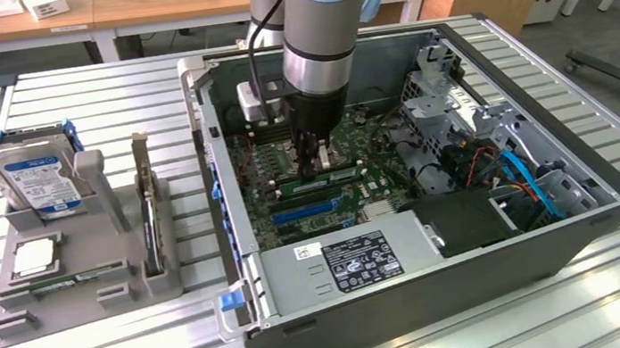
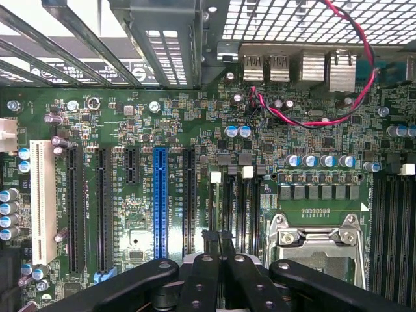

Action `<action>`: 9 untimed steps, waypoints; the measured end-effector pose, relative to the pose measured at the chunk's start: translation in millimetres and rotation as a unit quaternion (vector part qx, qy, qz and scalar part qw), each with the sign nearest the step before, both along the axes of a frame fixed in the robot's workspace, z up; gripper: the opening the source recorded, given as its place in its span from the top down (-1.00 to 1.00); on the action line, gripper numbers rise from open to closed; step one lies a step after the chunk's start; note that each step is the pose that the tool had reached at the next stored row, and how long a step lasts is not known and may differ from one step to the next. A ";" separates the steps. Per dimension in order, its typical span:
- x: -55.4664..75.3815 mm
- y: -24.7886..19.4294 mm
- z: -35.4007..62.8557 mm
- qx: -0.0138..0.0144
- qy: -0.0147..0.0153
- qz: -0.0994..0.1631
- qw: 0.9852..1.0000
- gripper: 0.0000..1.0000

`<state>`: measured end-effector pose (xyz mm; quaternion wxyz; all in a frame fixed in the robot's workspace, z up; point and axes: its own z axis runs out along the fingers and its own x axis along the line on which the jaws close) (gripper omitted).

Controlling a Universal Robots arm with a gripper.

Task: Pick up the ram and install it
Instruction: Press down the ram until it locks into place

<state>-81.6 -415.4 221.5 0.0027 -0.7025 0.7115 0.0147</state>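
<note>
Gripper [image 2: 218, 238] closest to wrist cam, fingers pressed together, nothing seen btwn them. In ext view the gripper [image 1: 312, 170] is down inside the case [image 1: 423, 303], tips just above the board [image 1: 283, 155] near the mem slots [image 2: 242, 201], center of frame. Ram [image 1: 66, 280] looks to be standing in a mem slot, center of ext frame, right at the gripper tips, inside the case. Long axis runs roughly left-right in frame. Ram is right under the gripper tips.
</note>
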 end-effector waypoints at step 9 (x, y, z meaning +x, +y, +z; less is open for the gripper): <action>0.0 0.0 13.3 0.000 0.000 0.000 1.000 0.80</action>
